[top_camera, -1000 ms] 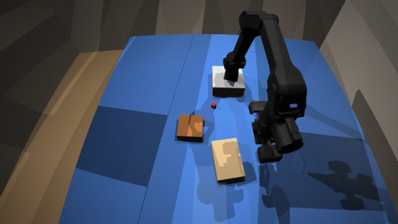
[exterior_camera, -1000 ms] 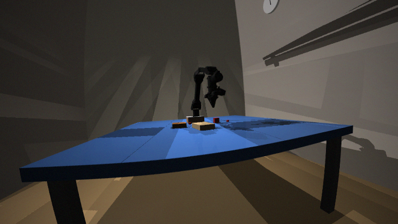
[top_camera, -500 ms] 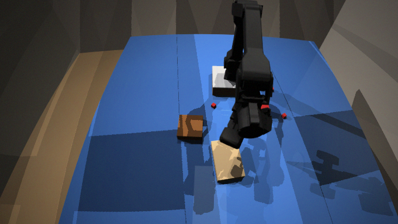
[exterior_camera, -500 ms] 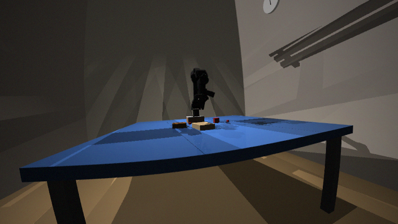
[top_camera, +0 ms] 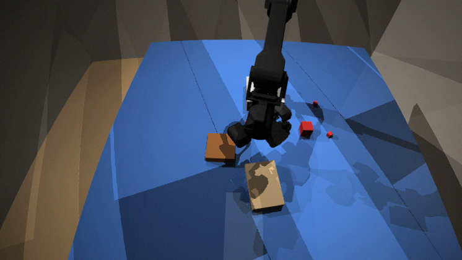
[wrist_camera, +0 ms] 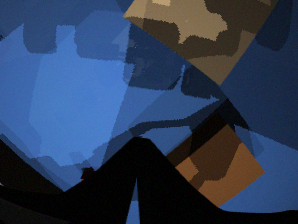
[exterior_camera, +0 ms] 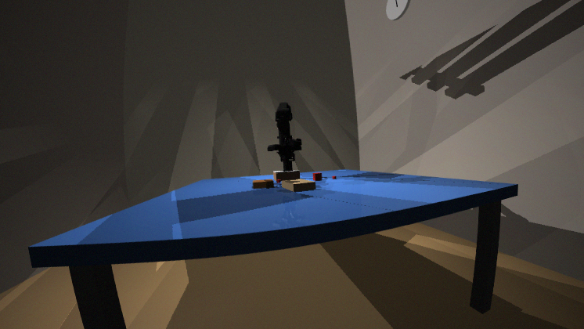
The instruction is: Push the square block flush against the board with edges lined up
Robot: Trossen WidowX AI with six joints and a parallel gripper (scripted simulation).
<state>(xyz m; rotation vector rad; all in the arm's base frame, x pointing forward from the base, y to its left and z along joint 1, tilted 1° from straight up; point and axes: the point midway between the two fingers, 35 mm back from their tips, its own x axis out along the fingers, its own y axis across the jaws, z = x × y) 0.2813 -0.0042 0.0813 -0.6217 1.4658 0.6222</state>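
Observation:
The square block (top_camera: pixel 213 145) (exterior_camera: pixel 261 184) (wrist_camera: pixel 231 167) is orange-brown and lies flat on the blue table. The board (top_camera: pixel 272 190) (exterior_camera: pixel 299 186) (wrist_camera: pixel 202 35) is a thick tan rectangle, lying slightly turned relative to the block. A gap of blue table shows between them, with the block's near right corner closest to the board's far left corner. My gripper (wrist_camera: pixel 140 145) is shut and empty, above the table beside the block. Its fingertips are hidden under the arm in the top view, so its exact height is unclear.
A larger red cube (top_camera: pixel 306 128) (exterior_camera: pixel 317 176) and small red cubes (top_camera: pixel 314 103) (top_camera: pixel 329 134) lie to the right. Another small red cube (exterior_camera: pixel 279 180) (wrist_camera: pixel 86 176) lies beyond the block. The pale arm base (exterior_camera: pixel 286 175) stands at the back.

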